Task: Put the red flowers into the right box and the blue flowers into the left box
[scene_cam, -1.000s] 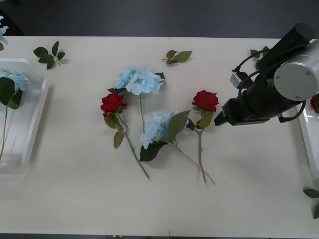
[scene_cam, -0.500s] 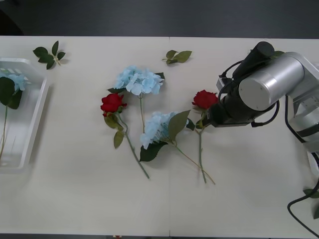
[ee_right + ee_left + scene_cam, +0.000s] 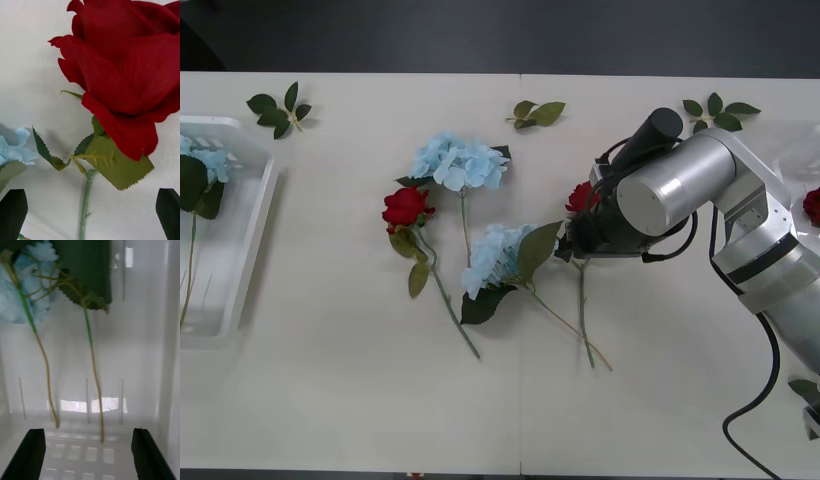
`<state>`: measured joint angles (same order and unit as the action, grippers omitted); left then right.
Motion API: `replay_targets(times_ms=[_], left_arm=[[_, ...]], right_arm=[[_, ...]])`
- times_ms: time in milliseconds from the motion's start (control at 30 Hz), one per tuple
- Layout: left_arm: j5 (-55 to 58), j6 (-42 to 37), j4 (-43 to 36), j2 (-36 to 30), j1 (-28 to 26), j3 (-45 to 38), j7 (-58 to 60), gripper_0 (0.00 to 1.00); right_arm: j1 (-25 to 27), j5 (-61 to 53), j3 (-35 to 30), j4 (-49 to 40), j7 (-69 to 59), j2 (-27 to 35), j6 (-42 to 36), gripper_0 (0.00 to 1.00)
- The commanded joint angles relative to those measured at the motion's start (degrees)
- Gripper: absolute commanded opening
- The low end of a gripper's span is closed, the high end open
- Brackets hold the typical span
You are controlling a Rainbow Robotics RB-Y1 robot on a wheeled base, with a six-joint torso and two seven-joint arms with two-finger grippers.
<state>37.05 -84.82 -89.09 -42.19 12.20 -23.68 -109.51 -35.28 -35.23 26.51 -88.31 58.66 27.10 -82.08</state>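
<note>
I have the right claw (image 3: 90,213) wide open and empty over the rose (image 3: 123,71) on the worktop (image 3: 660,380); it looks light and floppy, so I'd pinch the thin stem (image 3: 85,202) between my fingertips, below the soft head.

Two red flowers (image 3: 404,207) lie on my desk (image 3: 330,380) mid-frame: one left of centre, the other's head (image 3: 123,71) partly hidden under my arm, stem running toward the lower edge. A third red head shows at the right edge. Two blue flowers (image 3: 460,160) lie between them, stems down-frame. More blue flowers (image 3: 22,288) rest in the left box (image 3: 250,240), upper left.
</note>
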Motion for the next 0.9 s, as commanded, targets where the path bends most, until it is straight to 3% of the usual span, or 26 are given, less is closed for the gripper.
replay_targets(times_ms=[33,333,633,900], left_arm=[[4.61,-5.36,-7.42,-0.96,0.28,2.14,0.17,1.0],[5.41,-10.81,-20.86,2.91,0.28,10.4,18.54,1.0],[3.3,-10.46,-30.71,6.34,0.63,22.09,37.7,1.0],[-11.56,-5.97,-33.43,8.18,4.41,38.62,51.32,1.0]], right_arm=[[-1.63,1.13,-0.05,0.69,-1.36,-1.17,0.6,1.0],[-1.55,3.24,2.14,3.23,-1.53,-2.49,4.12,1.0],[-1.55,3.41,3.11,5.34,-1.53,-3.37,5.7,1.0],[-1.55,3.41,3.9,7.28,-1.53,-3.98,7.28,1.0]])
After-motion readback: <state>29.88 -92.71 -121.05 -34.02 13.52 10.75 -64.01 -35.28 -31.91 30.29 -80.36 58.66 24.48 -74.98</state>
